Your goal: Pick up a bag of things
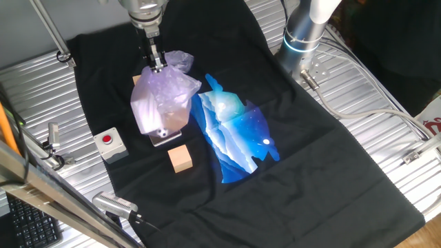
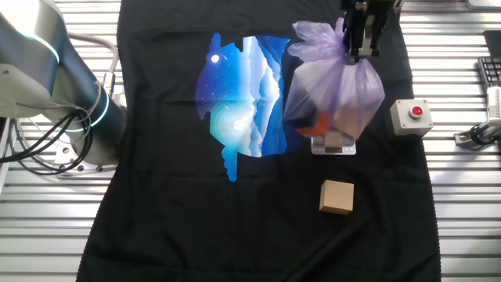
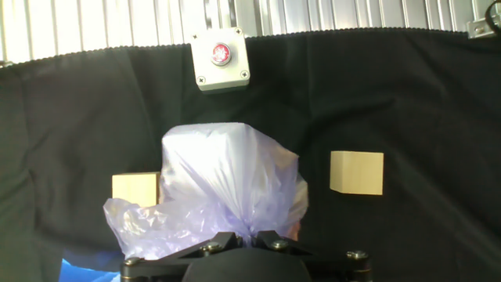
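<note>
black cloth (image 1: 331, 172) spread over ribbed metal table (image 1: 41, 76).

A black cloth (image 1: 310, 158) with a blue-and-white printed picture (image 2: 239, 98) covers the ribbed metal table (image 2: 462, 204). Seen in the hand view, a tan wooden cube (image 3: 357, 172) lies on the cloth right of the jaws, and a second tan block (image 3: 135, 189) lies to their left. A small grey box with a red button (image 3: 220, 59) sits ahead of the jaws, at the cloth's edge.
</note>
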You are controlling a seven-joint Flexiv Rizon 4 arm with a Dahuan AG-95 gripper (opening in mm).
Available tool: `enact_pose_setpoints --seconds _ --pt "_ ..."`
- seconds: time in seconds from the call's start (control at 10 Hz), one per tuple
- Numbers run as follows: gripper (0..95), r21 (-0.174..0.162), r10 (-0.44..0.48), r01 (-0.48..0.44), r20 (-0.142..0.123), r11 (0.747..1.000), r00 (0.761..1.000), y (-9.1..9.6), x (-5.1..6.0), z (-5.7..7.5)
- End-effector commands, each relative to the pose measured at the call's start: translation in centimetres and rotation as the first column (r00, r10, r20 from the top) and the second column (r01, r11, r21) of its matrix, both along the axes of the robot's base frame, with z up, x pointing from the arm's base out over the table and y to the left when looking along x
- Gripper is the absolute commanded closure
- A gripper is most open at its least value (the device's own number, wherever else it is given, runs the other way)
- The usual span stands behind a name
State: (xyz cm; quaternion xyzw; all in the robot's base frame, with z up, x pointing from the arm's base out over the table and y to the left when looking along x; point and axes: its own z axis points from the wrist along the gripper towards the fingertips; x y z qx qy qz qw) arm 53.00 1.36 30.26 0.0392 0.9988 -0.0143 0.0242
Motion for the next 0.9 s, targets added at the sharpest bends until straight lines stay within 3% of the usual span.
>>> enact_pose_setpoints --seconds 0.1,0.9 --pt "95.0 0.004 0.015 -0.015 0.005 1.0 1.0 -0.04 0.05 0.07" --pt "95.0 0.025 0.033 -0.033 0.011 0.999 0.999 -0.64 -0.38 0.51"
